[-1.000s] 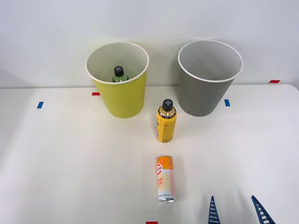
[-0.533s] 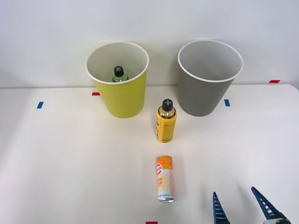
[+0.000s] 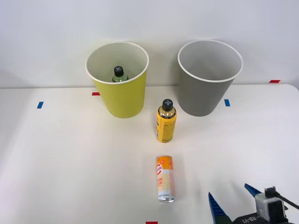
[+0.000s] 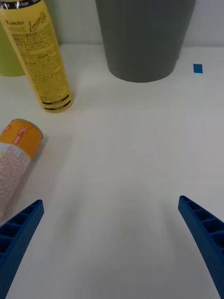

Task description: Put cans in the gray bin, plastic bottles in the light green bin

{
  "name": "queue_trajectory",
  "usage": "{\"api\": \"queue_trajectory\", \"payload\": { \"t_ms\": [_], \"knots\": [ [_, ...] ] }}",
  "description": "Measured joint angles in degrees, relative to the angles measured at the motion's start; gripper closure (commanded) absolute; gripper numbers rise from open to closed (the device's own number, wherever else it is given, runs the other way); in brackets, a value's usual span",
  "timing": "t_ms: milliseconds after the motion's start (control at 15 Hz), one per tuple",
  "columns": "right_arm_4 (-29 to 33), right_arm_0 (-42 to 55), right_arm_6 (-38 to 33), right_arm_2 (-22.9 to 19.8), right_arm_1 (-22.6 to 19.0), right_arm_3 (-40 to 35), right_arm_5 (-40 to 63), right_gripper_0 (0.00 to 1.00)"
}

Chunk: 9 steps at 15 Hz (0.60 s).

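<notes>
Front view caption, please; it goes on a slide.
Open right gripper near lying can; yellow bottle upright before both bins.

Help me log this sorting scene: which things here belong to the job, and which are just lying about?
Belongs to the job:
- can, lying on the table
- yellow bottle, standing between the bins
- green-tinted bottle, already in the light green bin
- gray bin
- right tool, open

Just lying about:
- blue tape marks
- red tape marks
</notes>
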Motion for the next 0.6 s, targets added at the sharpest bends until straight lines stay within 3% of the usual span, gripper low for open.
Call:
{"api": "queue_trajectory", "payload": {
  "t_ms": [267, 600],
  "knots": [
    [-1.17, -3.34, -7.44, 0.21, -1.99, -10.00, 25.26, 0.00],
    [-3.92, -14.83, -15.50, 2.90, -5.62, -11.55, 37.60, 0.00]
  ]
}}
